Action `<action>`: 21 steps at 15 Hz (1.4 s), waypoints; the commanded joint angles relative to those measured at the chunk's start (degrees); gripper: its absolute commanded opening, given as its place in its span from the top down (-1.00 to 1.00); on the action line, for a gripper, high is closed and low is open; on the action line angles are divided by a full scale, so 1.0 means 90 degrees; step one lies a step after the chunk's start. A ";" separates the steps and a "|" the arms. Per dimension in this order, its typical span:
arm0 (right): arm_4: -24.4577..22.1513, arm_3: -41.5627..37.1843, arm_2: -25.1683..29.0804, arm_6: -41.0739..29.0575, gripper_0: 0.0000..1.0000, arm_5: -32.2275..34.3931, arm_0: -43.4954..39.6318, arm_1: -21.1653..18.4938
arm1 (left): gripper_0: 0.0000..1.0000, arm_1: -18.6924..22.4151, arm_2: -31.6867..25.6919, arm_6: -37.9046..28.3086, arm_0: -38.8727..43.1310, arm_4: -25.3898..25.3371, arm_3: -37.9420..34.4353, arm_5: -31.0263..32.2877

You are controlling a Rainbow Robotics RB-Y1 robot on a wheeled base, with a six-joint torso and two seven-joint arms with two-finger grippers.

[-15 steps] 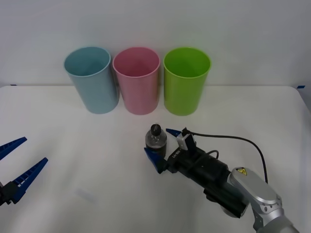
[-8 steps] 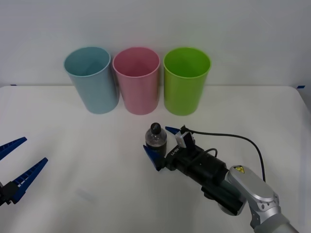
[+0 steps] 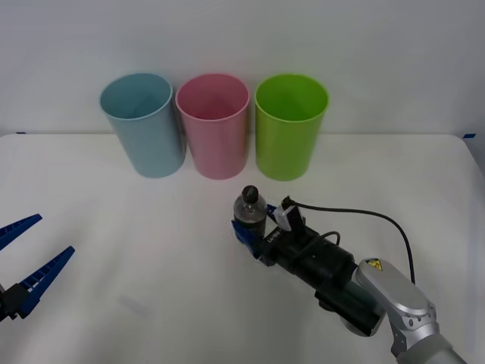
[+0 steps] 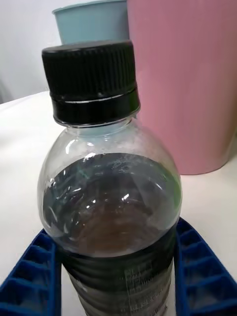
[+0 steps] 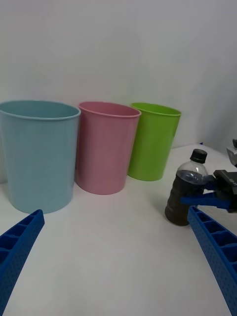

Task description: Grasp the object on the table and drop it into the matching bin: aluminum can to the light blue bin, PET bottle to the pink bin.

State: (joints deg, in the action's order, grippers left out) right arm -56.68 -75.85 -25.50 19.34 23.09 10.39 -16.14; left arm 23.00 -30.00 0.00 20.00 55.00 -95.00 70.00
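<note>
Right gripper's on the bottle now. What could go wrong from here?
1. The right gripper pinches the PET bottle around its middle; the smooth round body could slip or tilt on lifting.
2. The pink bin stands tight between the light blue bin and a lime green bin; a slight offset drops it wrong.

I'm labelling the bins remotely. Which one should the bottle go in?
Three bins stand in a row at the far edge of the table. The pink bin is the middle one, between the light blue bin and a lime green bin.
</note>
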 commanded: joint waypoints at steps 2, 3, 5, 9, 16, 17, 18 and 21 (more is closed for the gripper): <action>-0.0001 0.0000 0.0030 0.0010 1.00 0.0032 -0.0002 -0.0004 | -1.00 0.0000 0.0000 0.0000 0.0000 0.0000 0.0000 0.0000; -0.0001 -0.0010 0.0050 0.0010 1.00 0.0081 0.0008 -0.0004 | -1.00 0.0000 0.0000 0.0000 0.0000 0.0000 0.0000 0.0000; -0.0001 -0.0049 0.0108 0.0010 1.00 0.0218 -0.0002 -0.0013 | -1.00 0.0000 0.0000 0.0000 0.0000 0.0000 0.0000 0.0000; 0.0224 -0.0498 0.0177 -0.0059 1.00 0.0384 -0.0051 -0.0258 | -1.00 0.0000 0.0000 0.0000 0.0000 0.0000 0.0000 0.0000; 0.0517 -0.2002 0.0558 -0.0401 1.00 0.0364 -0.0608 -0.1234 | -1.00 0.0000 0.0000 0.0000 0.0000 0.0000 0.0000 0.0000; 0.0536 -0.2139 0.0606 -0.0479 1.00 0.0384 -0.0647 -0.1303 | -1.00 0.0000 0.0000 0.0000 0.0000 0.0000 0.0000 0.0000; 0.0527 -0.2246 0.0704 -0.0772 1.00 0.0452 -0.0657 -0.1351 | -1.00 0.0000 0.0000 0.0000 0.0000 0.0000 0.0000 0.0000; 0.0517 -0.2607 0.0909 -0.1279 1.00 0.0432 -0.0647 -0.1439 | -1.00 0.0000 0.0000 0.0000 0.0000 0.0000 0.0000 0.0000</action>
State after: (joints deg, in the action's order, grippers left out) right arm -52.02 -98.41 -17.77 9.29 27.12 4.50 -28.95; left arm 23.00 -30.00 0.00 20.00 55.00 -95.00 70.00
